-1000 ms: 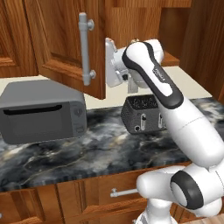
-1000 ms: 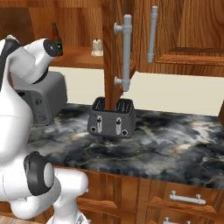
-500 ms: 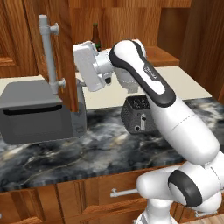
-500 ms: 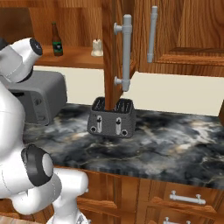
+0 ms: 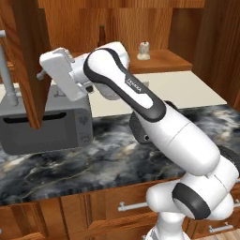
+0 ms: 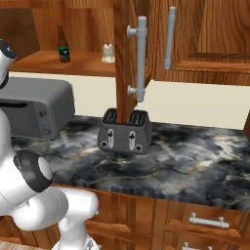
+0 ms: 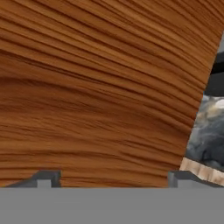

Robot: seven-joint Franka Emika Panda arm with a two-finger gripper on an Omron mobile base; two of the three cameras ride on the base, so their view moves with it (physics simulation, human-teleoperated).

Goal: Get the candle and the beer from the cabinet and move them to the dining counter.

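The gripper (image 7: 113, 178), jaws spread wide with nothing between them, faces the inner side of the swung-out cabinet door (image 5: 29, 61), whose edge stands just beside it. On the cabinet (image 6: 205, 34) shelf behind, well apart from it, stand the beer (image 6: 62, 44) and the candle (image 6: 108, 53), with bare shelf between them.

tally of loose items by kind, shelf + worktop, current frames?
Dark brown glass beer bottle with green label on the open cabinet's wooden shelf: 1
Stubby cream-white candle on that shelf: 1
Grey microwave on the marble worktop: 1
Dark four-slot toaster on the worktop: 1
Total: 4
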